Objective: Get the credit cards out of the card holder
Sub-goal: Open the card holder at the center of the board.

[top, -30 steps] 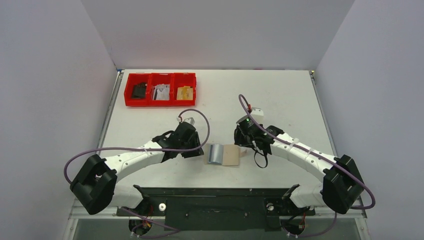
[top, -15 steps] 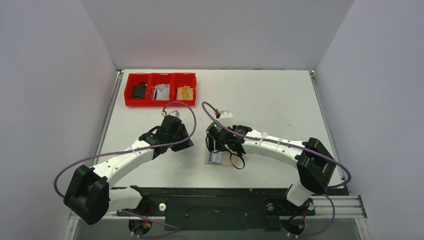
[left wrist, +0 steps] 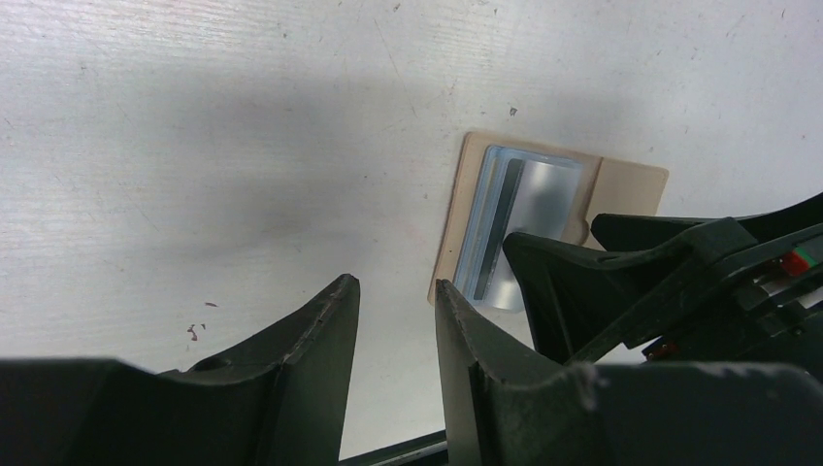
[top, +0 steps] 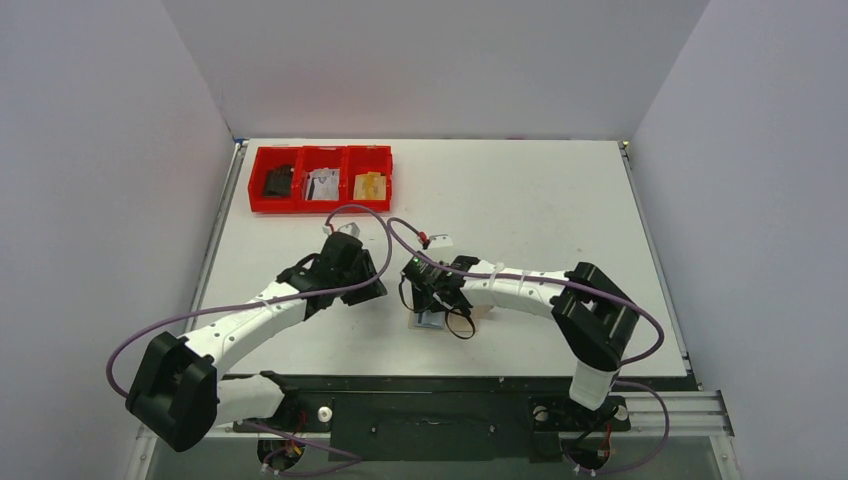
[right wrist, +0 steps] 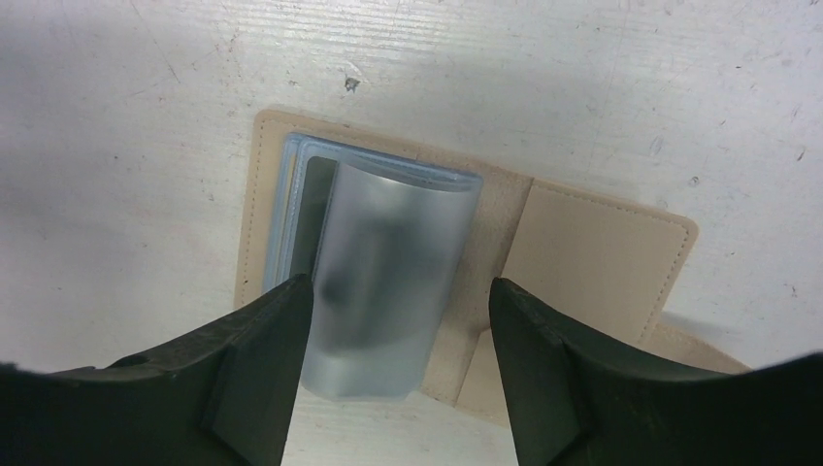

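1. Card holder (right wrist: 592, 257) lies open, 4 o'clock from left gripper (left wrist: 395, 289). Credit cards (right wrist: 388, 282) sit in its 9 o'clock half.
2. Right gripper (right wrist: 398, 291) is spread, straddling the cards. Left gripper is slightly parted and empty.
3. Judged: cards are light, slick and springy, the top one bowed. Pinch the long edges.

Bright, even light with soft shadows, near foreground blurred
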Action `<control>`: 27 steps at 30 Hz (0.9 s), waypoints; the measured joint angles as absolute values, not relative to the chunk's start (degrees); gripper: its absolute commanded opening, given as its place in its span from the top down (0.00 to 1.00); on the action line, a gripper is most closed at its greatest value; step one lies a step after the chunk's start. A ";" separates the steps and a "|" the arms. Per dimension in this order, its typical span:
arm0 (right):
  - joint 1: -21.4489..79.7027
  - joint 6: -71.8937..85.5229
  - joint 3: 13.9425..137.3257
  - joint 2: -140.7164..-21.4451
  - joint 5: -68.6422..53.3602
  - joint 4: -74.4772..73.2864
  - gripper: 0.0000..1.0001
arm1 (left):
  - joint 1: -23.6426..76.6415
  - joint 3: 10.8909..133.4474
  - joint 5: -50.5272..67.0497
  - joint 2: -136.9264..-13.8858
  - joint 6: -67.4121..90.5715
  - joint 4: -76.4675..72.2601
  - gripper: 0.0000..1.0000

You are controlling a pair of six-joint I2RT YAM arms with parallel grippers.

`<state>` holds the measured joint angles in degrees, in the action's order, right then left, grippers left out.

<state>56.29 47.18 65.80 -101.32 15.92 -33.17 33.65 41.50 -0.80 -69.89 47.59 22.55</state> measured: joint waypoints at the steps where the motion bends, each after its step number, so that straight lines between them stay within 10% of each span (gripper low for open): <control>1: 56.29 47.16 65.80 -101.45 15.92 -32.99 0.45 | 33.65 41.50 -0.78 -69.91 47.57 22.55 0.68; 10: 55.51 47.11 64.34 -101.67 15.59 -30.63 0.83 | 33.65 41.50 1.45 -72.03 47.35 22.46 0.68; 27: 48.14 47.40 48.95 -89.62 6.96 -17.32 0.76 | 40.14 46.65 3.53 -80.95 47.18 21.39 0.73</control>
